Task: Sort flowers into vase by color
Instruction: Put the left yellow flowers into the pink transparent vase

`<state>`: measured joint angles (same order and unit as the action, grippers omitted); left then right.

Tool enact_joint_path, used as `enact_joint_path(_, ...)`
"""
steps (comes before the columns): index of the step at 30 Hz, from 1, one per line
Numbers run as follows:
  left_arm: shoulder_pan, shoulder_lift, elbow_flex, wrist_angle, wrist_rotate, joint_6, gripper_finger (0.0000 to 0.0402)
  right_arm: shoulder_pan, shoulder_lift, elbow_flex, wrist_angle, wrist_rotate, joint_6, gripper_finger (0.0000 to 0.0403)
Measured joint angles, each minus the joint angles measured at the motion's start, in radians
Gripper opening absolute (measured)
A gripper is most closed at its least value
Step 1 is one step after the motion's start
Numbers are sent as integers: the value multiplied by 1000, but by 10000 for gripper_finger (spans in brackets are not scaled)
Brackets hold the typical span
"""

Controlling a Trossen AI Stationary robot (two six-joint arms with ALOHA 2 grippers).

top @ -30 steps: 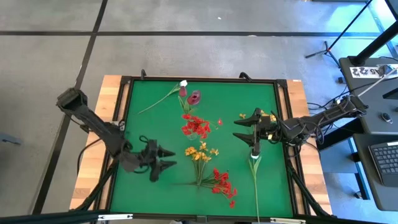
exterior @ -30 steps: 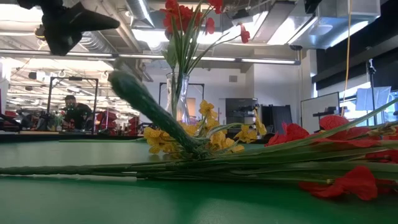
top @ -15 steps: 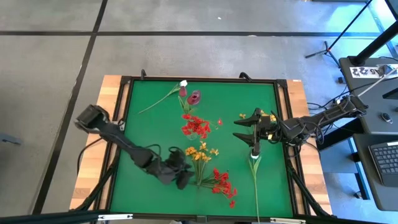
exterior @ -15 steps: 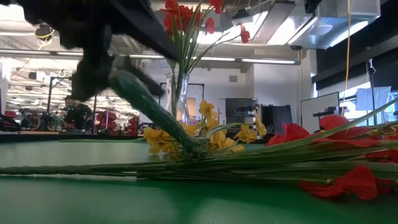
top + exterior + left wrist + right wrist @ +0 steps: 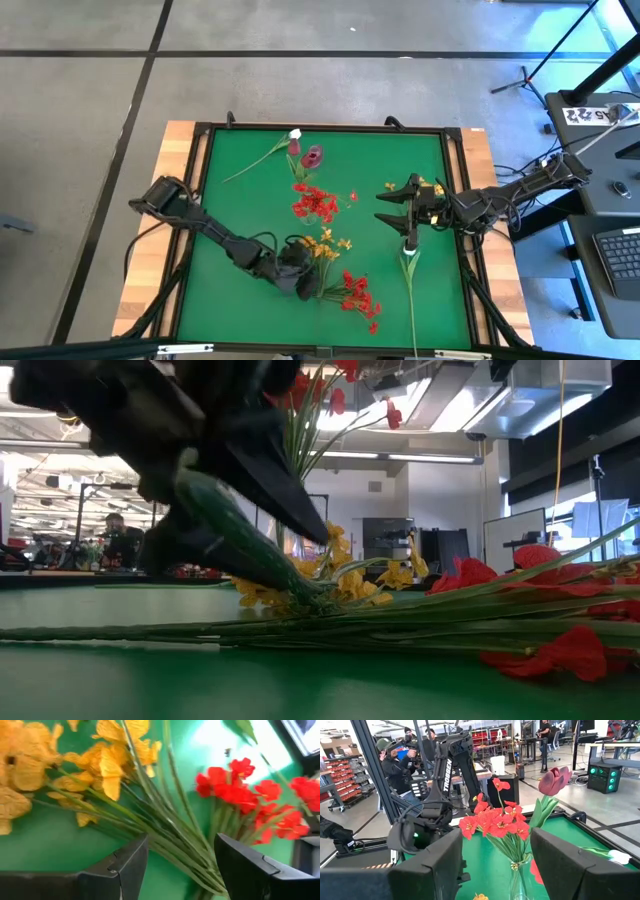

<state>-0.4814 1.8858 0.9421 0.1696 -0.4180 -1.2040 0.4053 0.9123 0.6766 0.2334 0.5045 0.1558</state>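
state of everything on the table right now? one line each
Left gripper: open, low over the stems of a yellow spray.
Right gripper: open, empty, at the table's right side.
One yellow spray: lying flat, not gripped.
Red spray in vase: upright in the glass vase.
Second red spray: lying flat.
White buds: lying flat.
Dark pink bud: standing upright.

2 red sprays (image 5: 318,204), 2 yellow sprays (image 5: 325,245), 2 white buds (image 5: 295,134), approx. 2 pink buds (image 5: 311,156), 1 vase (image 5: 518,880)
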Motion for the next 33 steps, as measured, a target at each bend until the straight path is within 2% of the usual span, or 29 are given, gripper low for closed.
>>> enact_joint_path(5, 25, 22, 0, -37, 34, -19, 220, 0, 0, 0, 0, 0, 0, 232)
enact_joint_path(13, 32, 39, 2, -38, 24, -16, 210, 0, 0, 0, -1, 0, 0, 232)
enact_joint_path(18, 34, 42, 0, -16, -7, 5, 152, 0, 0, 0, 1, 0, 0, 232)
enact_joint_path(25, 21, 42, 0, 46, -42, 60, 18, 0, 0, 0, 1, 0, 20, 232)
enact_joint_path(30, -6, 11, 4, 150, -53, 161, 2, 0, 0, 0, 1, 0, 20, 232)
enact_joint_path(33, -31, -27, 28, 158, -64, 225, 1, 0, 0, 0, 2, 0, 20, 232)
